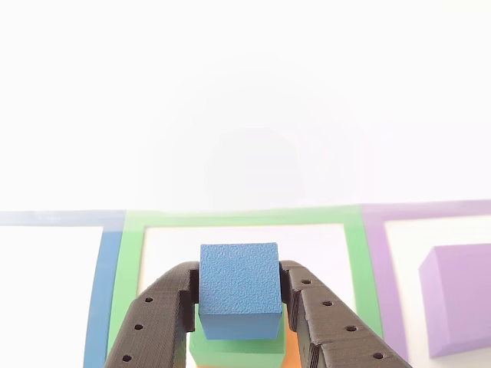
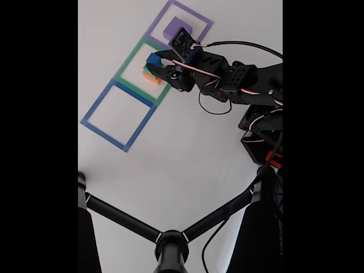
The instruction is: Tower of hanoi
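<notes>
My gripper (image 1: 239,277) is shut on the small blue cube (image 1: 238,287), one black finger against each side. Directly under the cube is the green block (image 1: 234,351), with a sliver of the orange block (image 1: 291,359) below that. I cannot tell whether the cube rests on the green block or hangs just above it. This stack stands inside the green square outline (image 1: 353,253). The purple slab (image 1: 460,295) lies to the right, inside the purple outline. In the fixed view the gripper (image 2: 157,61) holds the blue cube (image 2: 152,59) over the orange block (image 2: 151,76), with the purple slab (image 2: 177,28) beyond.
Three taped square outlines lie in a row on the white table: blue (image 2: 118,114), green (image 2: 132,60), purple (image 2: 199,20). The arm (image 2: 239,79) reaches in from the right of the fixed view. A black tripod (image 2: 170,244) crosses the foreground.
</notes>
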